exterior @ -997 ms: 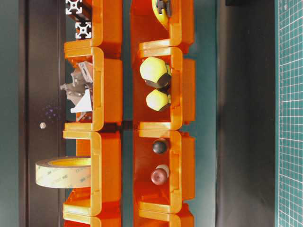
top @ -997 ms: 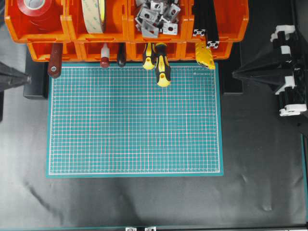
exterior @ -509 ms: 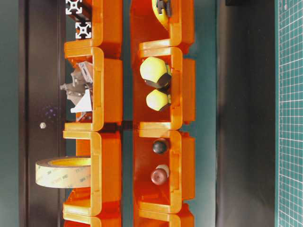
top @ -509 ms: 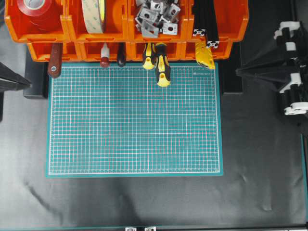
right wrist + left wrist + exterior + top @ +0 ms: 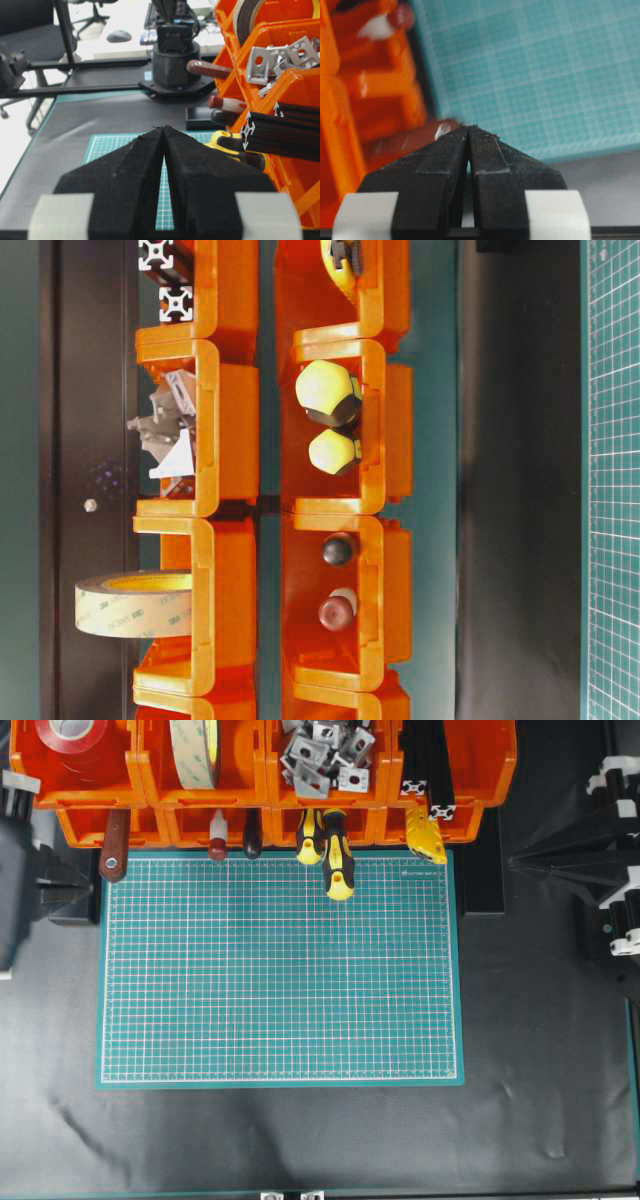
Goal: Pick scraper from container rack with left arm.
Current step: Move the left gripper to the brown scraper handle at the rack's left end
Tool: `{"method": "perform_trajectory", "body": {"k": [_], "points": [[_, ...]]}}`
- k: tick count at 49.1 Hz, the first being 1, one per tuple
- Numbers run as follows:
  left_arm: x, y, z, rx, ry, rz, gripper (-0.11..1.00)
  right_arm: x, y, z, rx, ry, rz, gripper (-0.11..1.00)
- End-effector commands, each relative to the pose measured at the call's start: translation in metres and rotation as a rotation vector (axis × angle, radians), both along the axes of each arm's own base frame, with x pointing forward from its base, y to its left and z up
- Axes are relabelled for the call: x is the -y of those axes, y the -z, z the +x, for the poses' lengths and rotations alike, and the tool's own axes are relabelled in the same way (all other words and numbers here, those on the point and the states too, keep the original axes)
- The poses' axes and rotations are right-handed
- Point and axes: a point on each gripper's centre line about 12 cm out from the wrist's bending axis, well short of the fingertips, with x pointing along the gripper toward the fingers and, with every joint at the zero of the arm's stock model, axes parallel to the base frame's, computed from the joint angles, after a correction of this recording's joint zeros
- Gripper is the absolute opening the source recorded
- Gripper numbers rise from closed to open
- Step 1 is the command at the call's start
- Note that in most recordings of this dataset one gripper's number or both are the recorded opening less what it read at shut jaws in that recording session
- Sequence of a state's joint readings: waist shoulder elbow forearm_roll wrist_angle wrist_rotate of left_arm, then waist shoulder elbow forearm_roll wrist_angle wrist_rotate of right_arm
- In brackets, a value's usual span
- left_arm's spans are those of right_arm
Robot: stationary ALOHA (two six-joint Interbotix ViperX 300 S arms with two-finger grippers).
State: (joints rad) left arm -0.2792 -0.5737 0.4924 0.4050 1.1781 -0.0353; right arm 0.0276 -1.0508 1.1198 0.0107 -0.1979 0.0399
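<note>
At the far left of the overhead view the left arm's gripper hangs just beside the mat's top-left corner, its black, matte, wedge-shaped fingers pressed tip to tip and holding nothing. The scraper is near it, in the leftmost lower bin of the container rack, with its smooth reddish-brown wooden handle sticking out over the front lip and its hanging hole showing at the rounded end; the blade is hidden inside the bin. To do the approach well, I would judge that the fingers must first spread, then come in along the handle's length and close across its narrow width on the exposed part clear of the bin lip, so the glossy orange plastic is not pinched with it; a straight pull along the handle's axis should let the flat blade slide out without catching. Moving right, the green mat is a soft, gridded sheet on the dark counter. Above it stand a red-knobbed tool, two yellow-and-black screwdrivers with rubbery, chunky grips, and bins of tape rolls, metal brackets and black extrusion. At the far right the right arm's gripper stays out of the way, its fingers likewise closed and empty.
</note>
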Motion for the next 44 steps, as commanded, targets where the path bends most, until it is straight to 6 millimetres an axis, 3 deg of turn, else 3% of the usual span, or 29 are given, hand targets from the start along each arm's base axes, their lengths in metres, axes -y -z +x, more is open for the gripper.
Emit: {"method": "perform_trajectory", "body": {"k": [1,12,20,34,44], "points": [[0.012,-0.019,0.000,0.032,-0.010,0.121,0.00,0.001,-0.012,0.001,0.023,0.006,0.005,0.01],[0.040,-0.012,0.006,0.203,-0.178,0.351,0.00,0.001,-0.011,0.002,0.020,0.008,0.005,0.01],[0.047,0.020,0.013,0.163,-0.226,0.451,0.00,0.001,-0.013,0.001,0.026,0.008,0.014,0.01],[0.044,0.046,0.009,0.172,-0.257,0.424,0.00,0.002,-0.011,0.001,0.021,0.010,0.016,0.01],[0.045,0.049,0.008,0.191,-0.219,0.388,0.00,0.003,-0.008,0.000,0.015,0.016,0.016,0.01]]}}
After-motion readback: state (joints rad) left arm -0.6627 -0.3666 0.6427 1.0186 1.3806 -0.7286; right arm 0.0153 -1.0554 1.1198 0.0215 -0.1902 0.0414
